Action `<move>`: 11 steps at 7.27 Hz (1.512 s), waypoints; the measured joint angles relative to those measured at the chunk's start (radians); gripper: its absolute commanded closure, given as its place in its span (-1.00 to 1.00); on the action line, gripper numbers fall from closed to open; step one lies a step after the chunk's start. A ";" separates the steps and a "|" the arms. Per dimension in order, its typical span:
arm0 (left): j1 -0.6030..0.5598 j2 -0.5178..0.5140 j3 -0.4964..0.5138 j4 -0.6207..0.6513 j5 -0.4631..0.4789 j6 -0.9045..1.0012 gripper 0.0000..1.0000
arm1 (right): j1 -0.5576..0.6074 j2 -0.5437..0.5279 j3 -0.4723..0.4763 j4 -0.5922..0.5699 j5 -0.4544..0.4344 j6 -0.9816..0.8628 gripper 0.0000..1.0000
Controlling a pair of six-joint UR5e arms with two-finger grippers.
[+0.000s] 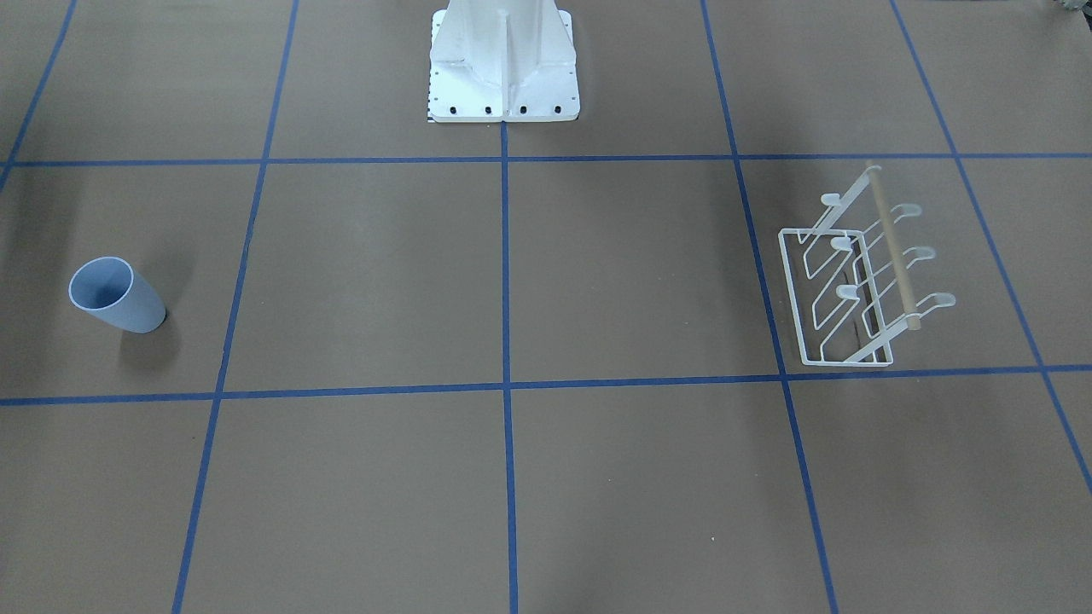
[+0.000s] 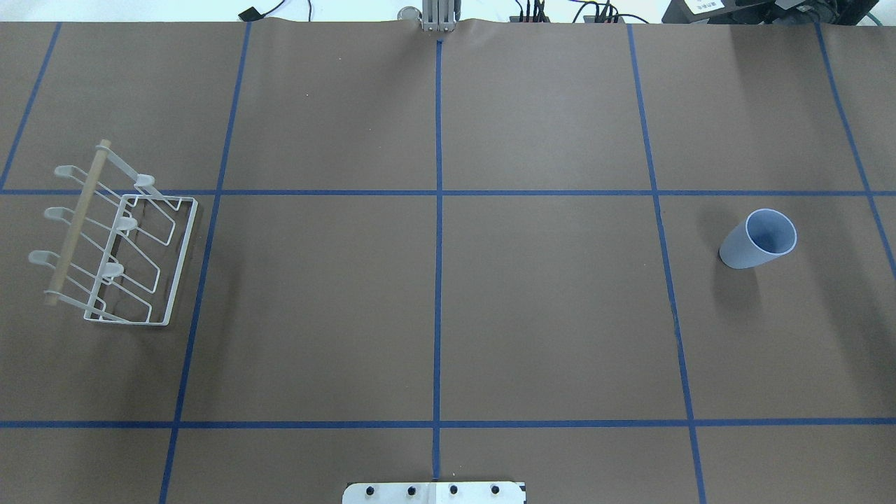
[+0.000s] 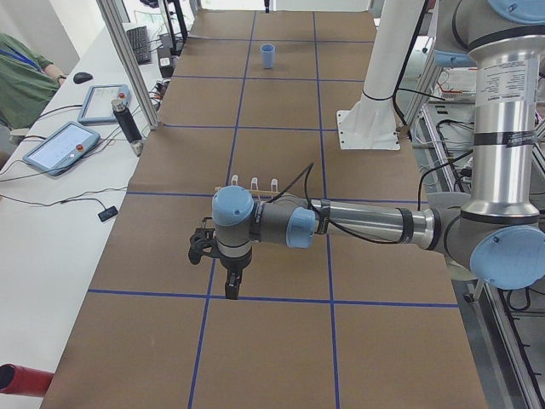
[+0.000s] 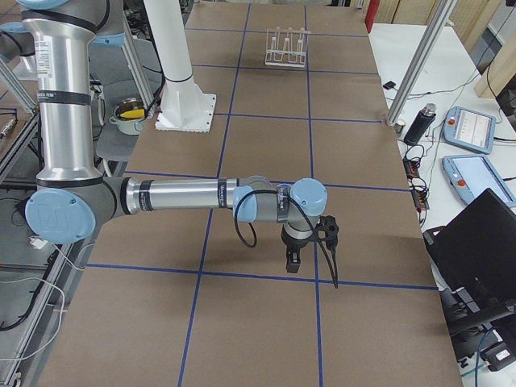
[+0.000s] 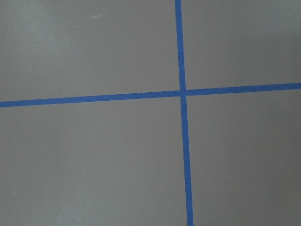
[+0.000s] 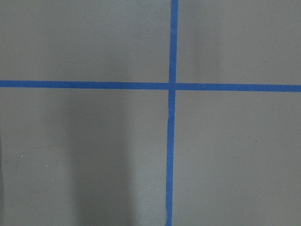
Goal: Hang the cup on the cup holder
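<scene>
The light blue cup (image 1: 117, 296) stands upright on the brown table, on my right side (image 2: 757, 239), and shows far off in the exterior left view (image 3: 267, 57). The white wire cup holder (image 1: 892, 246) with its wooden bar stands on my left side (image 2: 78, 222); its prongs are bare. My left gripper (image 3: 220, 271) hangs over the table just past the rack (image 3: 254, 184), at the table's left end. My right gripper (image 4: 310, 250) hangs over the table's right end, far from the rack (image 4: 286, 47). I cannot tell whether either is open.
My white base plate (image 1: 503, 68) sits at the table's robot-side edge (image 2: 434, 492). Blue tape lines grid the table. Tablets (image 3: 60, 145) and a laptop (image 4: 484, 242) lie on the side bench. A person (image 3: 21, 77) sits beyond it.
</scene>
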 measured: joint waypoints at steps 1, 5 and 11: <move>0.000 0.007 -0.031 0.000 -0.002 0.000 -0.97 | 0.000 0.006 0.015 0.000 -0.002 0.001 -1.00; 0.004 0.015 -0.091 -0.010 -0.004 0.000 -0.97 | -0.042 0.088 0.101 0.030 0.025 0.047 -1.00; 0.003 0.018 -0.054 -0.052 -0.060 0.017 -0.97 | -0.276 -0.056 0.106 0.401 0.059 0.285 -1.00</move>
